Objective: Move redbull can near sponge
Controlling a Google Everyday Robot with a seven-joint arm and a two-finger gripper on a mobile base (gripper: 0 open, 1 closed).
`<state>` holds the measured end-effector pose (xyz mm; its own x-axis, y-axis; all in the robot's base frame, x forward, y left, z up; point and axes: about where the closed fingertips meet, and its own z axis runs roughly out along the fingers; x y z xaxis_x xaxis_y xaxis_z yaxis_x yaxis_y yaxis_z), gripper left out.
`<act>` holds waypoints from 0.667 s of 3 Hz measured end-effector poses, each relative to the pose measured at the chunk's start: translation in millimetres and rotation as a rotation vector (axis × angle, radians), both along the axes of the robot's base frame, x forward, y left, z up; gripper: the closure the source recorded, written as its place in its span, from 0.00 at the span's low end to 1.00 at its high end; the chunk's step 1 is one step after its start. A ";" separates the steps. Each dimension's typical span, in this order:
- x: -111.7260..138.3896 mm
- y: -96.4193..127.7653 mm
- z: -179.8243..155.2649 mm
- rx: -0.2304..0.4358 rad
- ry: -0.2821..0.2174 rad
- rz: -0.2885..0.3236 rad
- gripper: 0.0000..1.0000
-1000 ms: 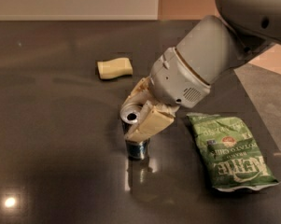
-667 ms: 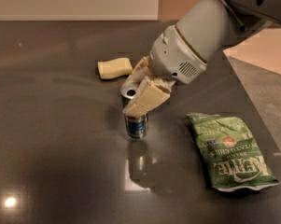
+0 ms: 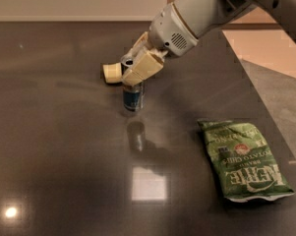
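The redbull can (image 3: 133, 96) is a slim silver can with a blue band low on its side. It is upright and held a little above the dark table (image 3: 59, 146). My gripper (image 3: 136, 65) is shut on the can's upper part, with cream fingers (image 3: 143, 67) on either side. The sponge (image 3: 112, 73) is a pale-yellow block just left of and behind the can, partly hidden by the gripper. The grey arm reaches in from the upper right.
A flat green chip bag (image 3: 246, 160) lies at the right front of the table. The table's right edge (image 3: 258, 100) runs diagonally, with a grey floor beyond. A wall stands at the back.
My gripper has carried the can up and back toward the sponge, away from the chip bag. The can now sits right next to the sponge.
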<state>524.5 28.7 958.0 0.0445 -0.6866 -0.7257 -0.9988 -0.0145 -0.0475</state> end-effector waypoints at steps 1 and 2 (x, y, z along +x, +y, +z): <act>47.9 8.5 -6.6 0.010 0.011 -0.055 1.00; 77.9 12.7 -17.8 0.000 0.017 -0.094 1.00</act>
